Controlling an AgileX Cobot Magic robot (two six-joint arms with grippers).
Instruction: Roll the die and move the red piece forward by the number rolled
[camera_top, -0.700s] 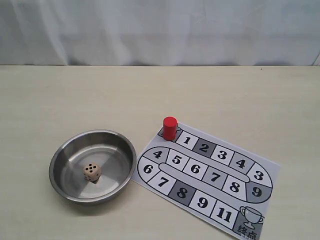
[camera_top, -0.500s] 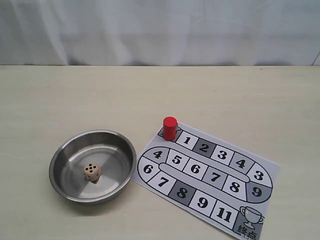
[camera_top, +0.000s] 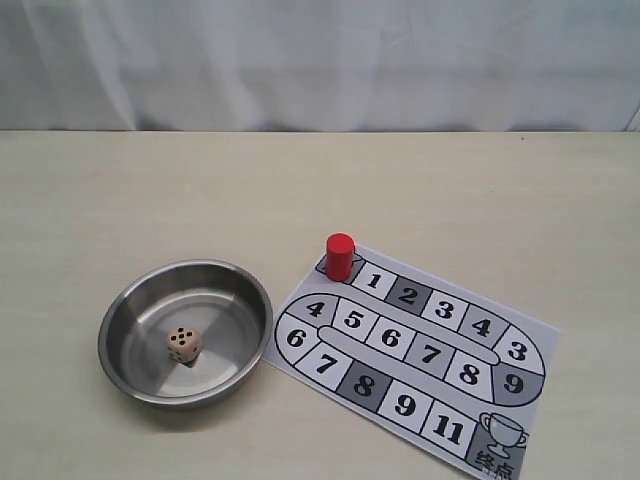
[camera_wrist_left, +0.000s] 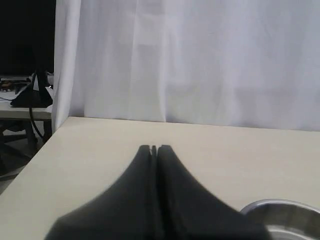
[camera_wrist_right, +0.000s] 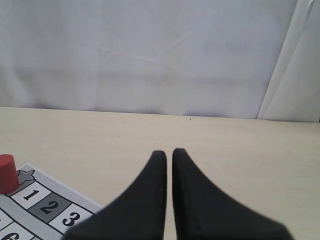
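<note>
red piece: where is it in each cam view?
Exterior: red piece stands upright on the board, at its start corner beside square 1.
Left wrist: not in view.
Right wrist: cut off at the frame edge, next to square 1.
Shared landmark: square 1.

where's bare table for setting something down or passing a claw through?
Widest: the table band between the curtain and the steel bowl, red piece and game board. Also bare: left of the bowl, and right of the board. Crowded: the narrow gap between bowl and board; little room at the near edge.
</note>
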